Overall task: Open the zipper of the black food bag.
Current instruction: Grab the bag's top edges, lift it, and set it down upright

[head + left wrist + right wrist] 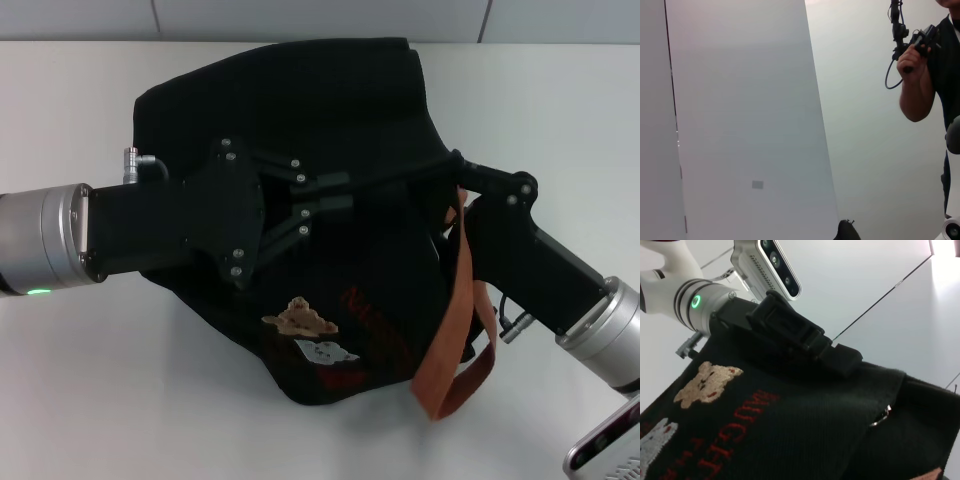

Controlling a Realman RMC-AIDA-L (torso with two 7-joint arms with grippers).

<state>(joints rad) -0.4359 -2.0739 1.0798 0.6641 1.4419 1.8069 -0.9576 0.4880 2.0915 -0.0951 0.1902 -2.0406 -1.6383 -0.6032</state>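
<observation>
The black food bag [300, 100] lies slumped on the white table, its bear patch [298, 317] and red lettering facing the front. My left gripper [340, 192] reaches in from the left, with its two fingers closed together on the bag's upper fabric. Coming from the right, my right gripper [455, 180] sits against the bag's right end, with a tan strap [462, 320] draped over it. The right wrist view shows the bag [805, 440], the bear patch [702, 382], the left gripper [840, 357] on the top edge and a small silver pull [881, 416]. Which zipper that pull belongs to is unclear.
Bare white table [100, 380] surrounds the bag on the left and front. A wall runs behind the table's far edge. The left wrist view shows pale wall panels and a person [920, 80] holding a handheld device.
</observation>
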